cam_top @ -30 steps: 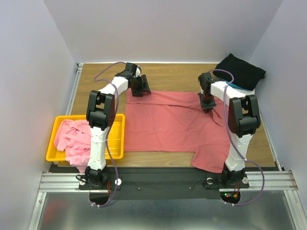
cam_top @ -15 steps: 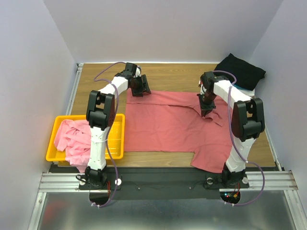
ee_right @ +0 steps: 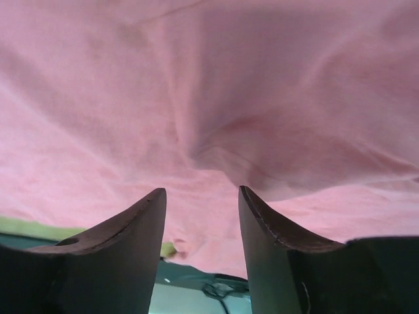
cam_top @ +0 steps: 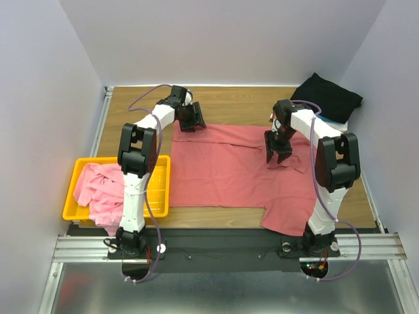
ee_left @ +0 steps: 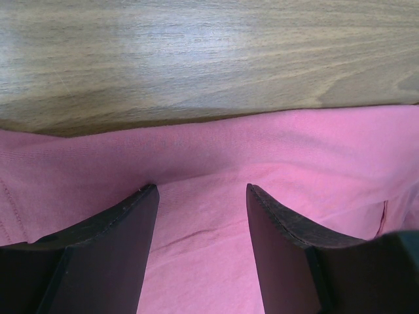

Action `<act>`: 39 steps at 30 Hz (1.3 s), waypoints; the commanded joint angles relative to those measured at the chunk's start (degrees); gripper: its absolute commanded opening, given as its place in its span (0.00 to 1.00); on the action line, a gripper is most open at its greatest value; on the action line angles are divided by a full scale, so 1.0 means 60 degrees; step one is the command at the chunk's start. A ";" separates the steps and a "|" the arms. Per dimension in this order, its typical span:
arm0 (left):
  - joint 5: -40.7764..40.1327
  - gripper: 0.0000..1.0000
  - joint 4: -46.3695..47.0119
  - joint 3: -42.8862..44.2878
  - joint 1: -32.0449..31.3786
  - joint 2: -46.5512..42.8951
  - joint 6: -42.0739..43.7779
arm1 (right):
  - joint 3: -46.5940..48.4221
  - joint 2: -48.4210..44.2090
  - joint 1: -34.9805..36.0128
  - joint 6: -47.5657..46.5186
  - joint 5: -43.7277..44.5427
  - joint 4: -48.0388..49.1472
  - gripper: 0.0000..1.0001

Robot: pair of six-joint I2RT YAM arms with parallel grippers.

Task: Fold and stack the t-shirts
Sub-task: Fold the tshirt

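Note:
The large dusty-red t-shirt (cam_top: pixel 222 170) lies spread flat across the middle of the table. My left gripper (cam_top: pixel 192 122) is open at the shirt's far left corner; in the left wrist view (ee_left: pixel 201 188) its fingers straddle the cloth (ee_left: pixel 216 261) just inside the hem. My right gripper (cam_top: pixel 277 157) is open over the shirt's right part, above a raised wrinkle (ee_right: pixel 216 150), with cloth between the spread fingers (ee_right: pixel 201 190). The light pink t-shirt (cam_top: pixel 98 188) is crumpled in the basket. The black t-shirt (cam_top: pixel 328 97) lies folded at the back right corner.
The yellow slotted basket (cam_top: pixel 162 186) stands at the near left beside the left arm's base. Bare wooden table (cam_top: pixel 236 101) shows behind the red shirt. Grey walls close in on the left, back and right.
My right gripper has moved toward the near left over the red shirt, and the cloth's fold beside it has shifted with it. The left arm has not moved.

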 commanded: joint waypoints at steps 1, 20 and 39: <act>-0.0009 0.68 -0.0317 -0.0115 0.0061 -0.0274 0.0124 | 0.0083 -0.0752 -0.0516 0.1256 0.1230 0.0581 0.54; -0.0038 0.68 -0.0142 0.0852 -0.0305 -0.0216 0.0006 | -0.2671 -0.2204 -0.4094 0.2694 0.1100 0.3104 0.51; 0.0152 0.68 -0.0156 0.0676 -0.0423 -0.0084 0.0109 | -0.3360 -0.1530 -0.4094 0.2562 0.1407 0.3836 0.41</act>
